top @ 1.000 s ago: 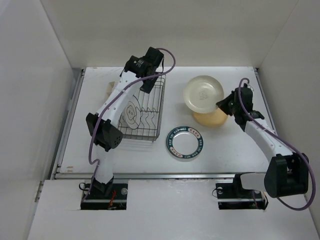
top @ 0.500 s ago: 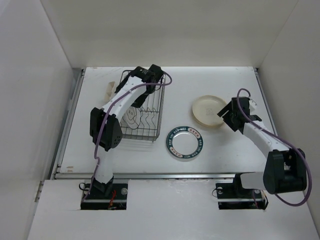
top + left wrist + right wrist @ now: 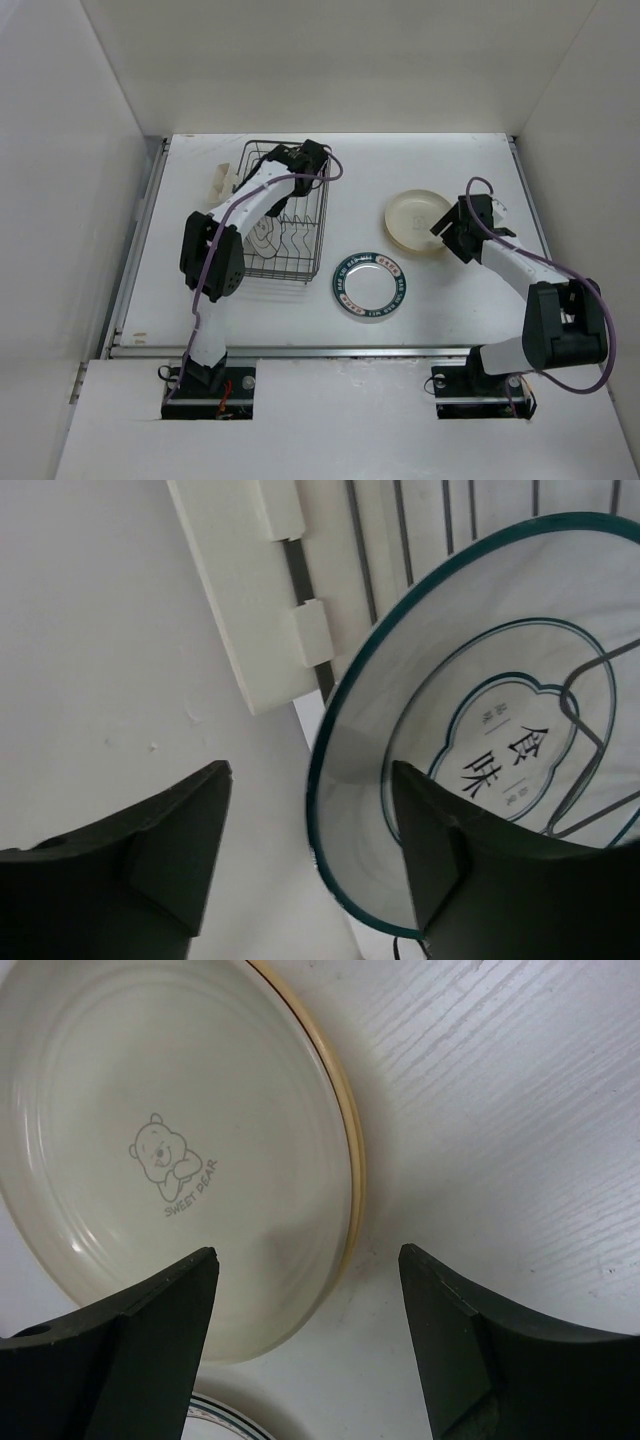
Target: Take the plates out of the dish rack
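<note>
Hovering at the 12 o'clock end of the dish rack (image 3: 322, 225), out at 10 o'clock, the left gripper (image 3: 290, 165) faced the right gripper (image 3: 445, 225) beside the stacked plates (image 3: 415, 220) at 2 o'clock; the left wrist view caught its fingers (image 3: 180, 850) apart, straddling the racked teal-rimmed plate (image 3: 500, 730) at its rim, and the right wrist view caught fingers (image 3: 130, 1340) spread above the bear plate (image 3: 150, 1160), which lay on a tan plate (image 3: 352, 1175).

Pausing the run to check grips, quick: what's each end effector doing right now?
Left end effector: open, straddling the rim of the teal-rimmed plate.
Right end effector: open, empty, over the cream plate.
</note>
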{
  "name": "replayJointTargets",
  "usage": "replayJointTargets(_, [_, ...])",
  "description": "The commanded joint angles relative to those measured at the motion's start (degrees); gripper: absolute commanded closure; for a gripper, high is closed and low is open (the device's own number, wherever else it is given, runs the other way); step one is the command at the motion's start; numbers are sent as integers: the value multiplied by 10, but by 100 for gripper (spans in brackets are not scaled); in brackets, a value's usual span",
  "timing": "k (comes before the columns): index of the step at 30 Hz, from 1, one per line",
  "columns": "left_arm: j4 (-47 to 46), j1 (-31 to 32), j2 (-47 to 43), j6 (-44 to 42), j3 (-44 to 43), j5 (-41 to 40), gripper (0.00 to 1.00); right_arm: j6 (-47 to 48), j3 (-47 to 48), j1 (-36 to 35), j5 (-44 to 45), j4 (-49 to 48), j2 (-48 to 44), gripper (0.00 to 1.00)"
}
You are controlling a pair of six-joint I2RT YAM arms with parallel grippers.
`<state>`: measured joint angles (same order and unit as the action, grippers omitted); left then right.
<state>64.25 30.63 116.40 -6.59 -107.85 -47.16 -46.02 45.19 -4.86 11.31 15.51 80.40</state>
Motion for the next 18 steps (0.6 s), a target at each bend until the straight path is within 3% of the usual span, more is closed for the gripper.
replayJointTargets(1, [-12, -4, -7, 13, 17, -15, 41, 7, 15, 4, -8, -34, 2, 21])
replayJointTargets(3, [1, -4, -1, 18, 17, 8, 52, 12, 20, 4, -8, -27, -3, 21])
replayJointTargets(4, [6, -4, -1, 18, 17, 20, 61, 17, 20, 4, -8, -27, -3, 21])
replayJointTargets(5, [18, -4, -1, 18, 17, 31, 79, 17, 20, 4, -8, -27, -18, 21])
replayJointTargets(8, [45, -4, 4, 29, -9, 69, 100, 28, 20, 4, -8, -16, -36, 21])
replayJointTargets(18, [125, -4, -7, 47, -110, 169, 100, 33, 37, 4, -2, -5, -85, 21])
